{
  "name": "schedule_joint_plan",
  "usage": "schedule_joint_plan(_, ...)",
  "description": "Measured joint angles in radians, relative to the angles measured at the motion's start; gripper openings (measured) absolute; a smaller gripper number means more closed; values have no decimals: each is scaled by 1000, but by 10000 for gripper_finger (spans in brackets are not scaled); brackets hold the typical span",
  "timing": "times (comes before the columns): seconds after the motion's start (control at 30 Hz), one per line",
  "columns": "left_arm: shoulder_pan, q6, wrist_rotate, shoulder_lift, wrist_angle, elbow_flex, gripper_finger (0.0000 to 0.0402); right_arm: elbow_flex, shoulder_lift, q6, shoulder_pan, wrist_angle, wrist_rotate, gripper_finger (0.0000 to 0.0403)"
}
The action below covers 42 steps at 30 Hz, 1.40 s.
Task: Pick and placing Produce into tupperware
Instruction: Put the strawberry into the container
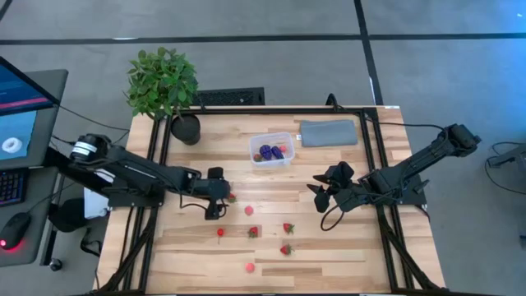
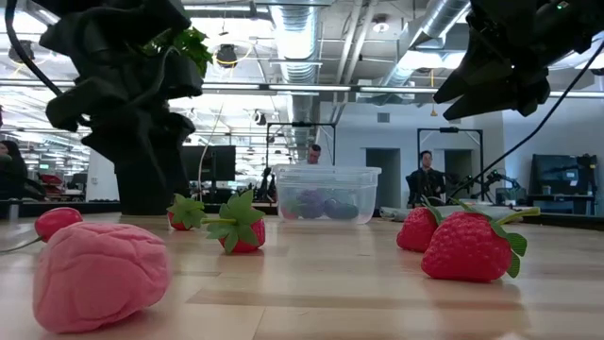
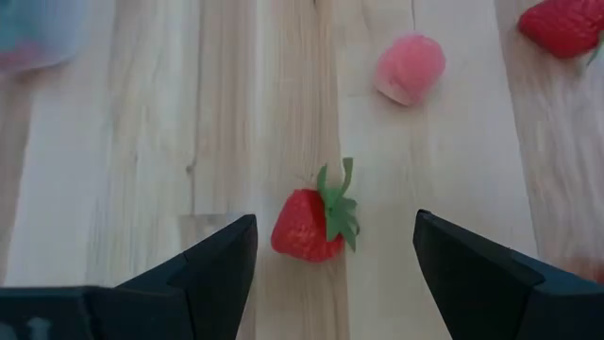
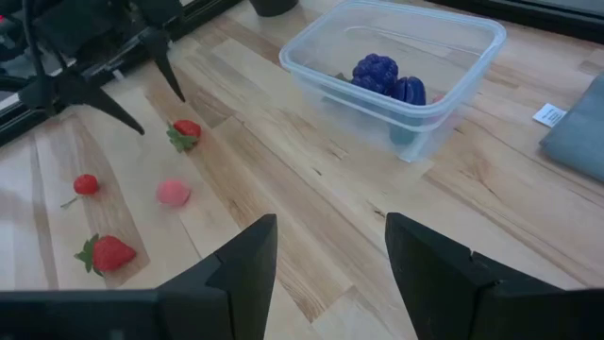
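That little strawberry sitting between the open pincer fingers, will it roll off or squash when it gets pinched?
The strawberry lies on its side on the flat wooden table, so it probably stays put until nudged. Its tapered shape could let it slip or swivel between the left pincer fingers. It looks like a small toy, likely light; whether it squashes cannot be told from here.

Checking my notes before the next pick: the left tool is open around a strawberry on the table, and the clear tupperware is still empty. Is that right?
Not quite. The left tool is open around a strawberry on the table, but the tupperware is not empty: the right wrist view shows dark purple pieces inside it.
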Motion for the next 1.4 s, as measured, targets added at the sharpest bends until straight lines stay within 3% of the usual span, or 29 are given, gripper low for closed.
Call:
schedule_joint_plan(0.5, 1, 16, 25, 94, 9, 28, 227, 0, 0, 0, 0, -6, 0, 221)
schedule_joint_plan(1.0, 2, 114, -14, 94, 9, 28, 228, 0, 0, 0, 0, -5, 0, 221)
schedule_joint_plan(1.4, 43, 167, 39, 94, 8, 28, 254, 0, 0, 0, 0, 1, 0, 221)
